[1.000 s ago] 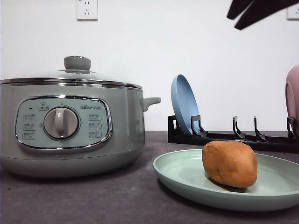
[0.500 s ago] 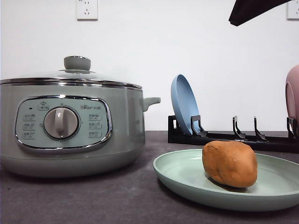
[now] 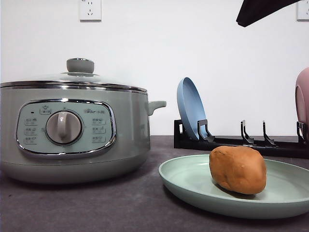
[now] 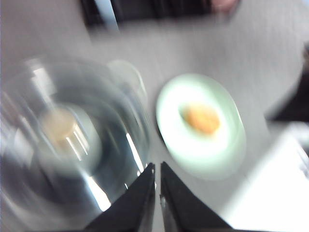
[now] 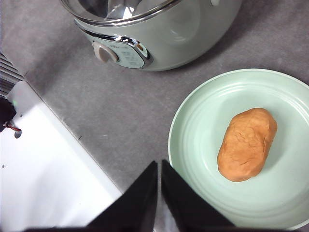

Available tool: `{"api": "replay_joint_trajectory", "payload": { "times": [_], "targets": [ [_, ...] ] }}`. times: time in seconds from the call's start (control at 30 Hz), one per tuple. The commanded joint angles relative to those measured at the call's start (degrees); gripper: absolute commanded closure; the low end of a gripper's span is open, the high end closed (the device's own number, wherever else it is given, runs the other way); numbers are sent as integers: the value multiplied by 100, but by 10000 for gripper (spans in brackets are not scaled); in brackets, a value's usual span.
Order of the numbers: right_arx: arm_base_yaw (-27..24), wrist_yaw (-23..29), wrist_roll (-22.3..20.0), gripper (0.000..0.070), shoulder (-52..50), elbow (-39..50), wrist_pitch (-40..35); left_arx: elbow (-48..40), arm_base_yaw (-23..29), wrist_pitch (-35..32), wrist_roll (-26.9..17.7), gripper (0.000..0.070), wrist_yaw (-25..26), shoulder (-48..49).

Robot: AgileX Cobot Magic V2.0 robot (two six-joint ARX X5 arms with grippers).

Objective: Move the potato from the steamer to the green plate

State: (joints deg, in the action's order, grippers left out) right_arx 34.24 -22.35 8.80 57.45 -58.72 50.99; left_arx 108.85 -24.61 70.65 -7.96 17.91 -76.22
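The orange-brown potato [image 3: 237, 169] lies on the green plate [image 3: 188, 181] at the right of the grey table. To its left stands the sage-green steamer [image 3: 72, 130] with its glass lid on. From high above, the right wrist view looks down on the potato [image 5: 247, 144], the green plate [image 5: 203, 140] and the steamer [image 5: 159, 34]; my right gripper [image 5: 159, 163] is shut and holds nothing. The left wrist view is blurred and shows the steamer lid [image 4: 63, 140] and the potato [image 4: 203, 118] far below my left gripper [image 4: 157, 166], which is also shut and holds nothing.
Behind the green plate a black dish rack [image 3: 241, 140] holds an upright blue plate [image 3: 189, 107]. A pink plate [image 3: 303, 96] stands at the right edge. A dark arm part [image 3: 260, 9] hangs at the top right. A white panel [image 5: 48, 183] borders the grey table.
The dark shape at the top right showed two finger tips a second ago; a single dark wedge is left. Potato, plate and steamer have not moved.
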Motion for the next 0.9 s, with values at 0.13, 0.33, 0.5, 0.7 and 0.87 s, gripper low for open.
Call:
{"api": "replay_joint_trajectory", "payload": {
  "times": [0.13, 0.33, 0.5, 0.7, 0.87],
  "targets": [
    [46, -13, -56, 700, 39, -98, -41, -821, 743, -2186, -294, 688, -9, 1140],
    [46, -14, -57, 700, 39, -98, -41, -2805, 1796, -4081, -326, 688, -120, 2622],
    [46, -15, -57, 700, 39, -98, -40, -4498, 2346, -5358, -322, 688, -653, 3827],
    [46, -13, -57, 700, 39, -98, -42, -6382, 2669, -6292, -312, 688, -939, 5021],
    [46, -15, -57, 700, 39, -98, -42, -7623, 2744, -6593, -306, 688, -1206, 5690]
  ]
}}
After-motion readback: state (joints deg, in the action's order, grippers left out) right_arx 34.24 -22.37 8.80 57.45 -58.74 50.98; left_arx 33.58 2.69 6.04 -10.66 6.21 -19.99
